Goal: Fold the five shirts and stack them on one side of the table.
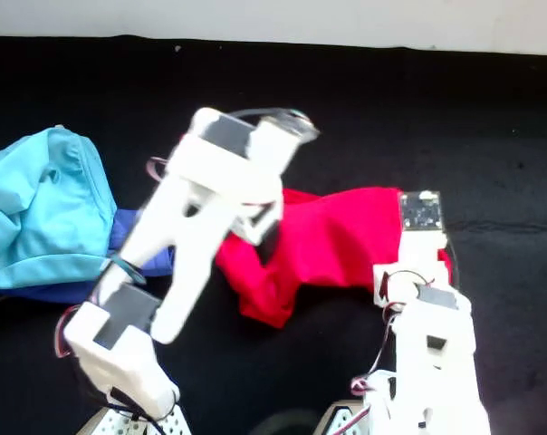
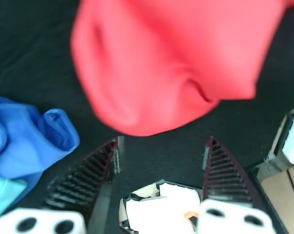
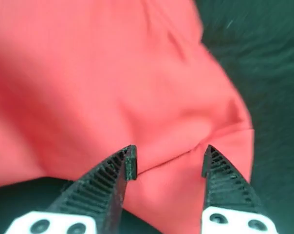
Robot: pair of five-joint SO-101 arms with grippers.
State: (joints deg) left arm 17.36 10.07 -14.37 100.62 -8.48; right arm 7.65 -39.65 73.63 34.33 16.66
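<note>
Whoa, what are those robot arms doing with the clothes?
Two robot arms are working on a crumpled red shirt in the middle of the black table. The left gripper is open just short of one end of it, holding nothing. The right gripper is open too, poised over the other end. The red shirt is not folded yet. A light blue shirt lies bunched at one side, with a darker blue shirt against it.

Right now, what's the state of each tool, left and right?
Left tool: open, holding nothing, just short of the crumpled red fabric shirt.
Right tool: open, holding nothing, over the same shirt.
</note>
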